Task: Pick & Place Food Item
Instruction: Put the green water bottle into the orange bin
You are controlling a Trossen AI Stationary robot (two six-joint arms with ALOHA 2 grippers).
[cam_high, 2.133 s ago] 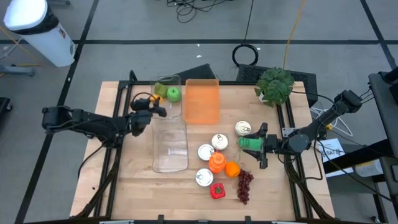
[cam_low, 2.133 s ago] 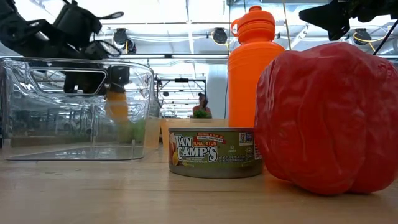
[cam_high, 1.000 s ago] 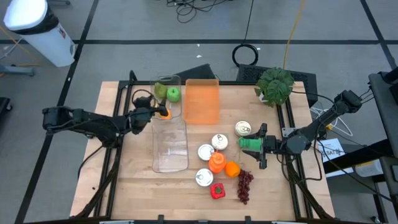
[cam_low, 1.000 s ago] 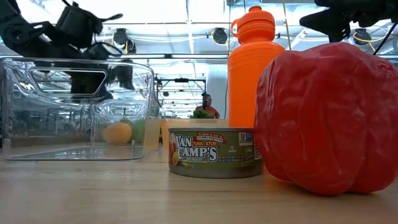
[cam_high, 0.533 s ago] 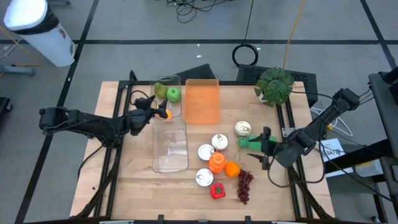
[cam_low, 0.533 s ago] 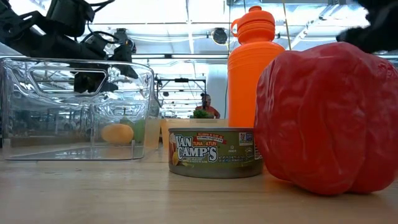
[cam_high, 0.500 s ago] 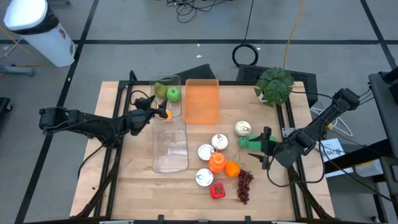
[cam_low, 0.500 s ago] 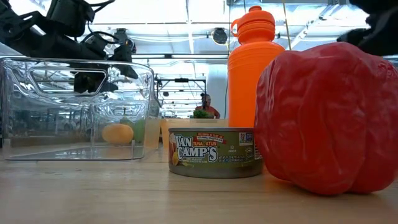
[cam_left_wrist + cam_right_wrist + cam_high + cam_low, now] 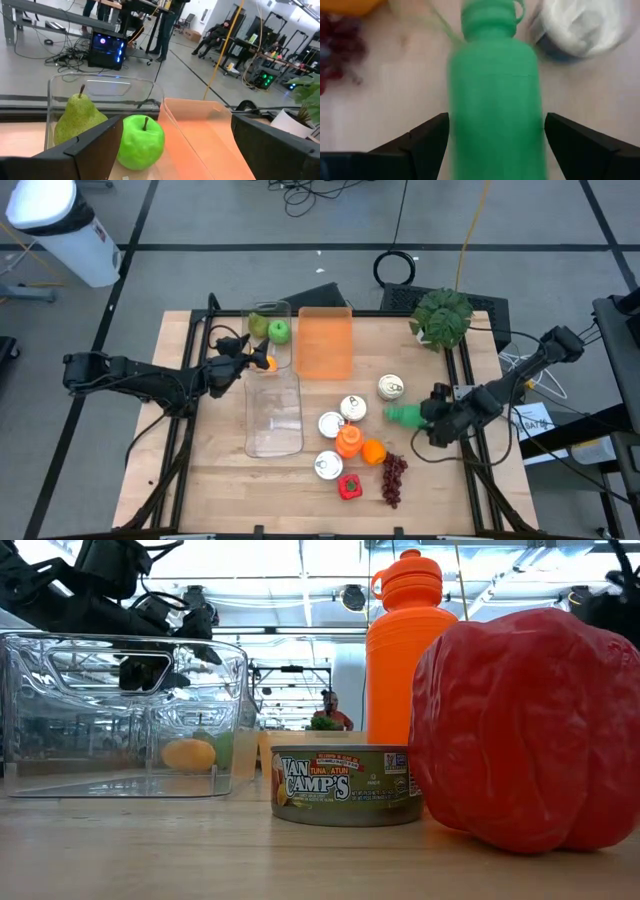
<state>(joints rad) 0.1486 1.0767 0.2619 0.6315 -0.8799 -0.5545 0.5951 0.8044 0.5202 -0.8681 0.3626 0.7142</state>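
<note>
Since earlier, the right end effector point(image 9: 428, 413) swung, released, toward the blurred green bottle point(image 9: 494, 95); left end effector point(image 9: 236, 352) gapes.

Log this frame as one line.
left end effector: open, over clear bin | orange fruit: in bin | right end effector: open around green bottle

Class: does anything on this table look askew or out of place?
Yes: the green plastic bottle lies on its side between the right gripper's open fingers, while the orange plastic bottle stands upright. Otherwise nothing looks spilled or damaged.
</note>
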